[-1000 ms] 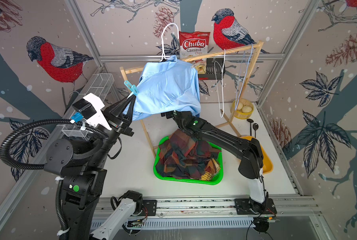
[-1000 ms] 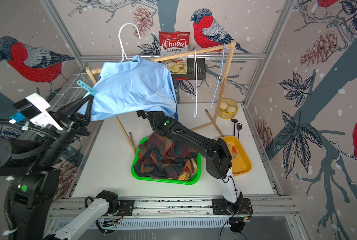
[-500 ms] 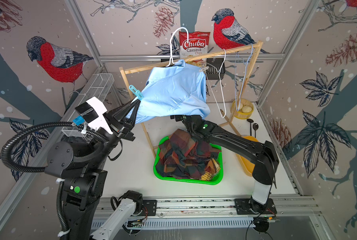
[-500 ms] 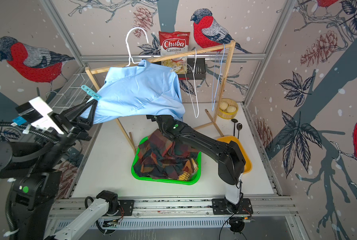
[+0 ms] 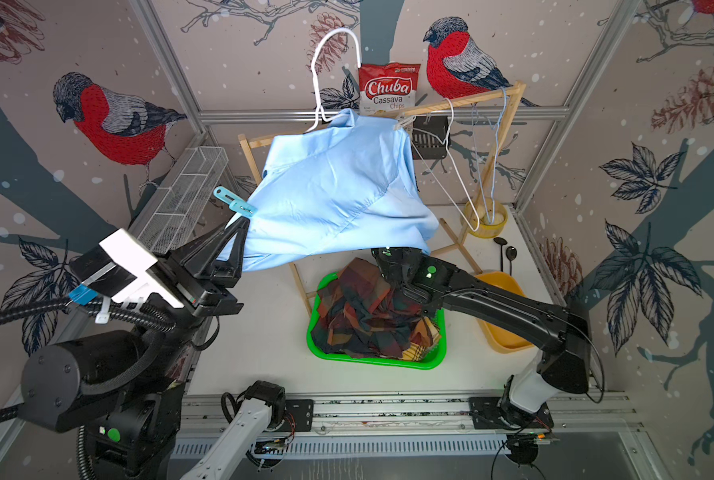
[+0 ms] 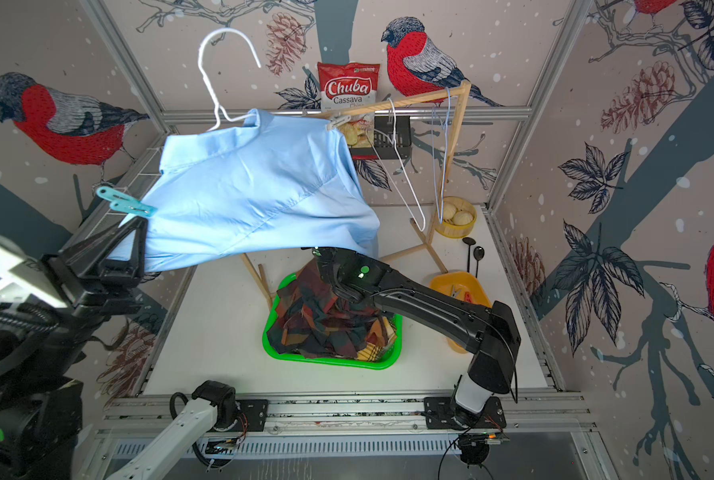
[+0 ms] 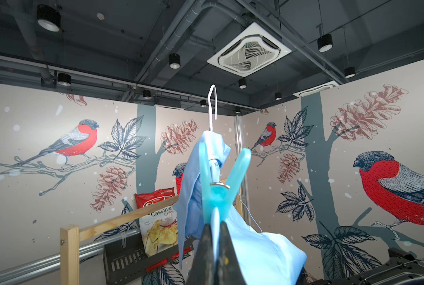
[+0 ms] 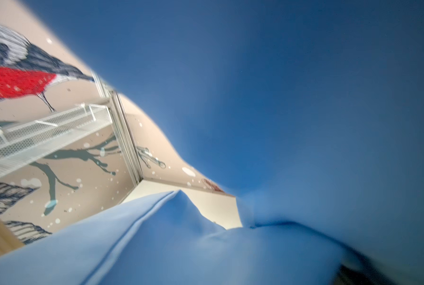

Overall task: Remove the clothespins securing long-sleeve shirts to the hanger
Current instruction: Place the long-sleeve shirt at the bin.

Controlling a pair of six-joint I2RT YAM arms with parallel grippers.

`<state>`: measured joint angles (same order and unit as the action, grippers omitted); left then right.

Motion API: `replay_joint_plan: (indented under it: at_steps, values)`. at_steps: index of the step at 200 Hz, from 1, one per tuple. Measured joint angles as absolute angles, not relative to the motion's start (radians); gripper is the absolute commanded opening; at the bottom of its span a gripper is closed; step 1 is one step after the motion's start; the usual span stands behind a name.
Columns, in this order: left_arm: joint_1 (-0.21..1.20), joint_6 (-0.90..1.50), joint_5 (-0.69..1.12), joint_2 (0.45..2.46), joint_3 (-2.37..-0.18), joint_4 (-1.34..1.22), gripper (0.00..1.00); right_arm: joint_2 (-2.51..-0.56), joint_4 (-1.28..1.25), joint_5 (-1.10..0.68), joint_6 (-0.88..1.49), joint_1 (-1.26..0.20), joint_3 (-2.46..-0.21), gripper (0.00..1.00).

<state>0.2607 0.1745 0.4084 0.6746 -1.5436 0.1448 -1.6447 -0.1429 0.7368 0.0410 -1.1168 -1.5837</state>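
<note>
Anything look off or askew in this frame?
Yes. The white wire hanger carrying the plain light blue shirt is tilted, its hook free in mid-air, off the wooden rail. The left end effector, shut on the cloth beside the teal plastic clothespin, holds the shirt stretched sideways.

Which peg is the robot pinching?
None; the left gripper pinches the blue shirt's cloth beside the teal peg. The pale peg by the rack is untouched.

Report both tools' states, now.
Left tool: closed on the cloth beside the teal clothespin clipped to the light blue shirt.
Right tool: hidden under that shirt; state cannot be told.
</note>
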Motion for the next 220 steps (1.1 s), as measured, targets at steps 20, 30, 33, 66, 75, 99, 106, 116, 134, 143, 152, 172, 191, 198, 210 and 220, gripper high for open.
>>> replay_joint_plan:
  at_steps: [20, 30, 33, 66, 75, 99, 106, 116, 134, 143, 152, 172, 191, 198, 210, 220]
  values:
    - [0.265, 0.175, 0.404, 0.67, -1.591, 0.16, 0.0, -1.636, -0.162, 0.773, -0.01, -1.15, -1.636, 1.0]
    - [0.269, 0.175, 0.404, 0.667, -1.608, 0.163, 0.0, -1.626, -0.179, 0.801, -0.041, -1.172, -1.649, 1.0]
    - [0.271, 0.175, 0.404, 0.666, -1.613, 0.163, 0.0, -1.623, -0.185, 0.811, -0.051, -1.178, -1.649, 1.0]
    - [0.314, 0.153, 0.395, 0.66, -1.65, 0.181, 0.0, -1.584, -0.228, 0.861, -0.131, -1.262, -1.651, 1.0]
    - [0.327, 0.148, 0.39, 0.661, -1.658, 0.188, 0.0, -1.575, -0.231, 0.87, -0.137, -1.281, -1.651, 1.0]
    - [0.353, 0.13, 0.388, 0.662, -1.66, 0.204, 0.0, -1.541, -0.254, 0.904, -0.155, -1.326, -1.621, 1.0]
    - [0.357, 0.128, 0.388, 0.662, -1.653, 0.206, 0.0, -1.53, -0.258, 0.911, -0.154, -1.338, -1.603, 1.0]
    - [0.361, 0.123, 0.387, 0.662, -1.633, 0.207, 0.0, -1.511, -0.258, 0.913, -0.148, -1.351, -1.568, 1.0]
    - [0.363, 0.123, 0.38, 0.657, -1.571, 0.216, 0.0, -1.468, -0.245, 0.915, -0.087, -1.357, -1.475, 1.0]
    - [0.363, 0.123, 0.372, 0.653, -1.538, 0.233, 0.0, -1.443, -0.223, 0.916, -0.044, -1.354, -1.424, 1.0]
    - [0.363, 0.123, 0.364, 0.641, -1.501, 0.248, 0.0, -1.416, -0.202, 0.923, 0.004, -1.354, -1.369, 1.0]
    - [0.363, 0.126, 0.346, 0.602, -1.405, 0.265, 0.0, -1.361, -0.156, 0.924, 0.116, -1.35, -1.248, 1.0]
    - [0.363, 0.132, 0.332, 0.558, -1.296, 0.281, 0.0, -1.333, -0.108, 0.895, 0.22, -1.32, -1.149, 1.0]
    - [0.363, 0.135, 0.329, 0.54, -1.251, 0.284, 0.0, -1.328, -0.087, 0.879, 0.259, -1.305, -1.116, 1.0]
    - [0.363, 0.147, 0.328, 0.514, -1.178, 0.289, 0.0, -1.329, -0.072, 0.842, 0.317, -1.277, -1.063, 1.0]
    - [0.363, 0.157, 0.323, 0.493, -1.109, 0.276, 0.0, -1.339, -0.049, 0.796, 0.365, -1.246, -1.033, 1.0]
